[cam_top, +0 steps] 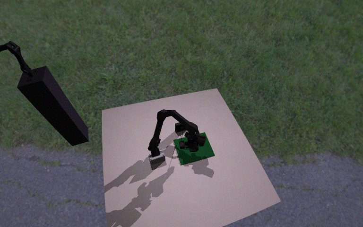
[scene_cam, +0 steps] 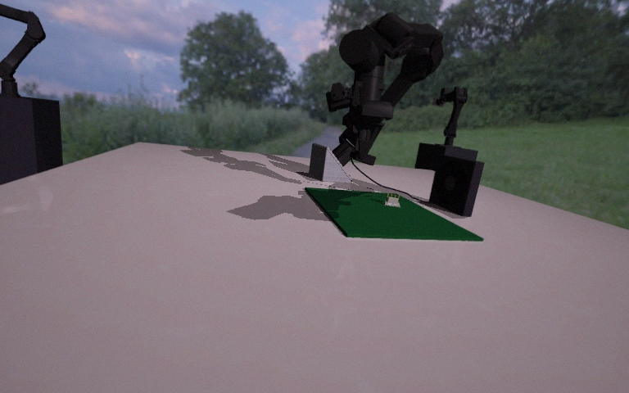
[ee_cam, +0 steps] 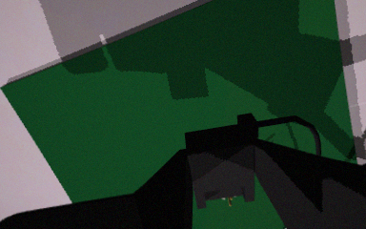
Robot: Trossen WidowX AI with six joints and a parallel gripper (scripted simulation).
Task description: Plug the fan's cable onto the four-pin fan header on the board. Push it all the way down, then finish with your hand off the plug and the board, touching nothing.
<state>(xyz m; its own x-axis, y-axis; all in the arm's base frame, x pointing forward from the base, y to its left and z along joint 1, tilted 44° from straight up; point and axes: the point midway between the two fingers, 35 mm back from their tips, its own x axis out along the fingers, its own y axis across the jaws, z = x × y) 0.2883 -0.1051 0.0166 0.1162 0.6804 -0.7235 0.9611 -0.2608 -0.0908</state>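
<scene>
My gripper (cam_top: 190,147) (scene_cam: 355,155) (ee_cam: 217,152) is shut on the fan's black plug (scene_cam: 364,160) (ee_cam: 220,172) and holds it tilted in the air above the far part of the green board (cam_top: 207,154) (scene_cam: 371,222) (ee_cam: 119,134). The thin black cable (scene_cam: 385,187) (ee_cam: 310,129) hangs from the plug down to the black fan (cam_top: 179,127) (scene_cam: 456,185) beside the board. The pale four-pin header (scene_cam: 392,200) stands bare on the board, lower than the plug and nearer the exterior camera. In the wrist view a small pale speck shows just under the plug.
The board lies on a beige table (cam_top: 187,192) (scene_cam: 185,277) set on grass. The arm's grey base (cam_top: 156,158) (scene_cam: 327,166) stands beside the board. Black stands with other robot arms rise at the left (cam_top: 50,104) (scene_cam: 27,134) and behind the fan (scene_cam: 445,155).
</scene>
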